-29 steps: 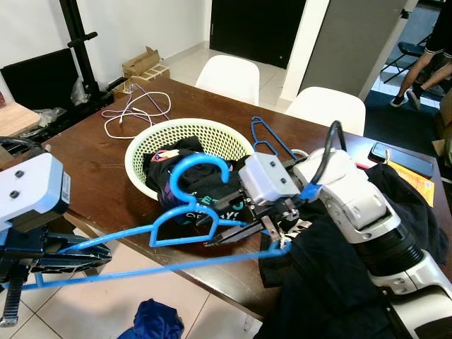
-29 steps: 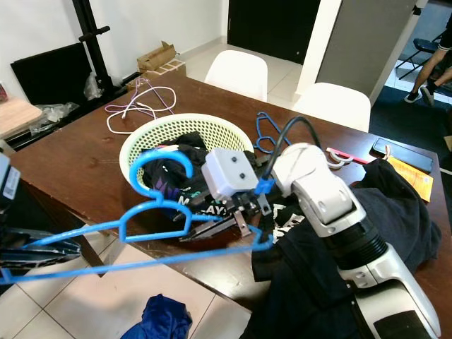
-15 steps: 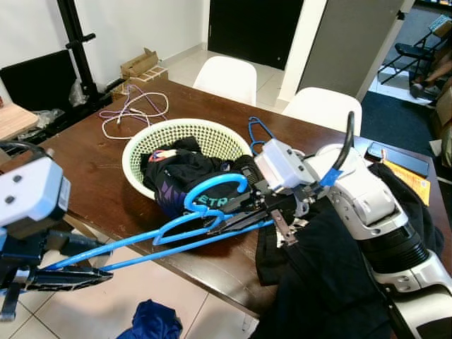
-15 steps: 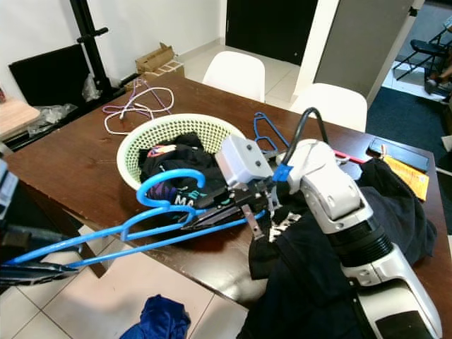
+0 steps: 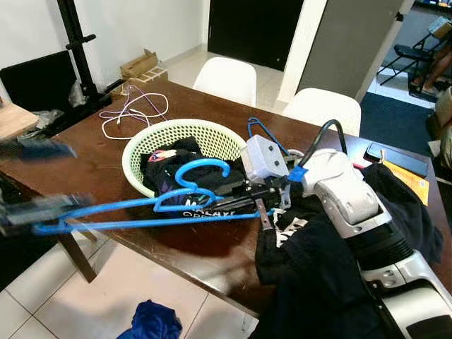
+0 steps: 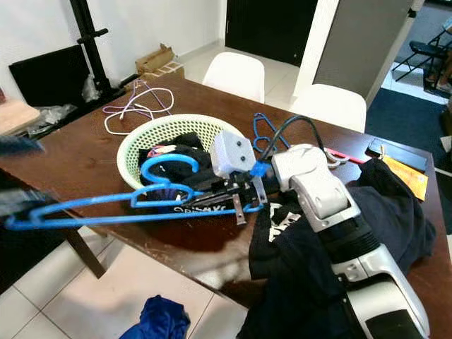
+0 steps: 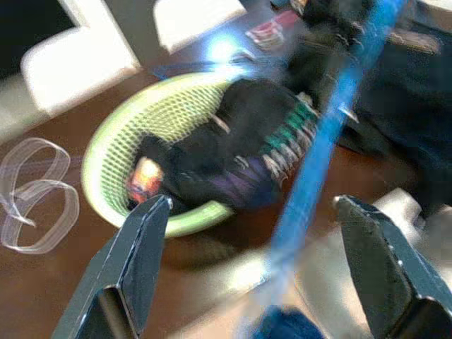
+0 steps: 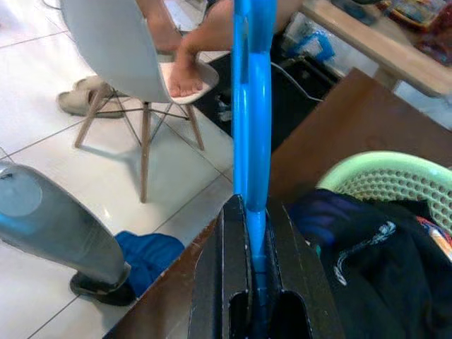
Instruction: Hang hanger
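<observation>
Dark wooden table [image 5: 106, 152], two white chairs [image 5: 226, 78] behind, pale tiled floor [image 5: 99, 304], white walls, dark doorway [image 5: 247, 28].

blue hanger [image 5: 141, 215], pale green basket [image 5: 183, 131] — perhaps perforated

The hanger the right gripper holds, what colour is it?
Bright blue hanger, clearest in the right eye view.

The right pincer [image 6: 212, 194] clamps a blue hanger [image 6: 113, 210] beside the green basket [image 6: 134, 145].
</observation>
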Motion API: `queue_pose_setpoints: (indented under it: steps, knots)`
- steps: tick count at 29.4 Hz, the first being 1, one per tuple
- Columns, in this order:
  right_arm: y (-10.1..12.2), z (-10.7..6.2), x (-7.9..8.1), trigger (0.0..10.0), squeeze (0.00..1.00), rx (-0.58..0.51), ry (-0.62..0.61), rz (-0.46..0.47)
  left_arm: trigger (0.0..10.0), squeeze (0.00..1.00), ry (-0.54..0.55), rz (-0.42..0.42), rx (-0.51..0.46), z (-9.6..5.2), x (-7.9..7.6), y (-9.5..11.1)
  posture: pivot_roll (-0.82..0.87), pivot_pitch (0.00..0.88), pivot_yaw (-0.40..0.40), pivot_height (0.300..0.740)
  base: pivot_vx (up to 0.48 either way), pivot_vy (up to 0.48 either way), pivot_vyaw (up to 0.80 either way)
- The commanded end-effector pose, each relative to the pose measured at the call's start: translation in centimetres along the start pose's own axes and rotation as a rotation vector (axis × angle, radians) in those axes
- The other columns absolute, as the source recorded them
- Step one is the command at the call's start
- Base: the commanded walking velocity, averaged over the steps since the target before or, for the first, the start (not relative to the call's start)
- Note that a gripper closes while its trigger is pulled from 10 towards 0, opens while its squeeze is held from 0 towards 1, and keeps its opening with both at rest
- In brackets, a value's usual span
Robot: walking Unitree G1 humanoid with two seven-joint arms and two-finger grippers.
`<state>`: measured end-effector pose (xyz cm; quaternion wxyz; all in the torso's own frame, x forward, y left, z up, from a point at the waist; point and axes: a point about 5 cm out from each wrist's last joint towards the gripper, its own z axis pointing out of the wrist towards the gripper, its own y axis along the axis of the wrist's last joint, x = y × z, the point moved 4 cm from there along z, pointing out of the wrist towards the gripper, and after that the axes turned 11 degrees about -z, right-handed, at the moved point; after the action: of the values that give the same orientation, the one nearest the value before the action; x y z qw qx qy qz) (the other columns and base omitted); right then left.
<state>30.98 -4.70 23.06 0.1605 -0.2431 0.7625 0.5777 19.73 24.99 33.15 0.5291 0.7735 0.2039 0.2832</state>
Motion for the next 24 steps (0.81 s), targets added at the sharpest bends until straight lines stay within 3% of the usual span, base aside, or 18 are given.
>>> queue_pose_setpoints:
  steps: [1, 5, 6, 8, 9, 10, 11, 13, 14, 16, 17, 18, 19, 20, 21, 24]
  knots:
    - [-0.4, -0.3, -0.3, 0.0, 0.0, -0.008, -0.048, 0.033, 10.0, 1.0, -0.004, -0.001, 0.028, -1.1, -0.2, -0.3, 0.24, 0.0, -0.101, 0.74, 0.0, 0.0, 0.0]
    - [-0.4, -0.5, -0.7, 0.0, 0.0, -0.031, -0.085, 0.055, 10.0, 1.0, -0.001, -0.02, 0.057, -1.7, -0.3, -0.8, 0.24, 0.0, -0.101, 0.74, 0.0, 0.0, 0.0]
    - [0.1, -1.1, -2.3, 0.0, 0.0, -0.111, -0.202, 0.101, 10.0, 1.0, 0.04, -0.035, 0.02, -2.8, 0.4, -0.6, 0.24, 0.0, -0.101, 0.74, 0.0, 0.0, 0.0]
    - [0.7, -2.9, -5.8, 0.0, 0.0, -0.254, -0.479, 0.196, 10.0, 1.0, 0.15, -0.045, -0.204, -4.9, 2.2, 1.8, 0.24, 0.0, -0.099, 0.74, 0.0, 0.0, 0.0]
    - [0.7, -2.9, -5.8, 0.0, 0.0, -0.254, -0.479, 0.196, 10.0, 1.0, 0.15, -0.045, -0.204, -4.9, 2.2, 1.8, 0.24, 0.0, -0.099, 0.74, 0.0, 0.0, 0.0]
    - [0.3, -3.8, -7.0, 0.0, 0.0, -0.282, -0.595, 0.241, 10.0, 1.0, 0.229, -0.04, -0.314, -6.0, 3.4, 2.8, 0.24, 0.0, -0.097, 0.74, 0.0, 0.0, 0.0]
    - [0.3, -3.8, -7.0, 0.0, 0.0, -0.282, -0.595, 0.241, 10.0, 1.0, 0.229, -0.04, -0.314, -6.0, 3.4, 2.8, 0.24, 0.0, -0.097, 0.74, 0.0, 0.0, 0.0]
    - [-1.6, -5.9, -8.8, 0.0, 0.0, -0.24, -0.829, 0.307, 10.0, 1.0, 0.471, -0.033, -0.504, -8.4, 6.4, 4.5, 0.23, 0.0, -0.096, 0.74, 0.0, 0.0, 0.0]
    - [-1.6, -5.9, -8.8, 0.0, 0.0, -0.24, -0.829, 0.307, 10.0, 1.0, 0.471, -0.033, -0.504, -8.4, 6.4, 4.5, 0.23, 0.0, -0.096, 0.74, 0.0, 0.0, 0.0]
    - [-3.4, -8.2, -9.8, 0.0, 0.0, -0.195, -1.024, 0.373, 10.0, 1.0, 0.698, -0.024, -0.606, -10.4, 8.6, 5.4, 0.23, 0.0, -0.096, 0.74, 0.0, 0.0, 0.0]
    - [-3.4, -8.2, -9.8, 0.0, 0.0, -0.195, -1.024, 0.373, 10.0, 1.0, 0.698, -0.024, -0.606, -10.4, 8.6, 5.4, 0.23, 0.0, -0.096, 0.74, 0.0, 0.0, 0.0]
    - [-4.4, -9.6, -10.2, 1.9, 0.0, -0.161, -1.127, 0.407, 10.0, 1.0, 0.806, -0.003, -0.624, -11.2, 9.5, 5.6, 0.22, 0.0, -0.098, 0.74, 0.0, 0.0, 0.0]
    - [-4.4, -9.6, -10.2, 1.9, 0.0, -0.161, -1.127, 0.407, 10.0, 1.0, 0.806, -0.003, -0.624, -11.2, 9.5, 5.6, 0.22, 0.0, -0.098, 0.74, 0.0, 0.0, 0.0]
    - [-5.7, -11.1, -10.2, 10.0, 0.0, -0.087, -1.233, 0.43, 10.0, 1.0, 0.905, 0.004, -0.649, -11.8, 10.3, 5.7, 0.22, 0.0, -0.098, 0.74, 0.0, 0.0, 0.0]
    - [-7.2, -13.0, -10.0, 10.0, 0.0, -0.009, -1.356, 0.466, 10.0, 0.0, 0.99, 0.028, -0.645, -11.8, 11.0, 5.4, 0.22, 0.0, -0.098, 0.74, 0.0, 0.0, 0.0]
    - [-8.3, -14.5, -9.7, 10.0, 0.0, 0.055, -1.449, 0.484, 10.0, 0.0, 1.039, 0.045, -0.632, -11.3, 11.4, 5.1, 0.22, 0.0, -0.098, 0.74, 0.0, 0.0, 0.0]
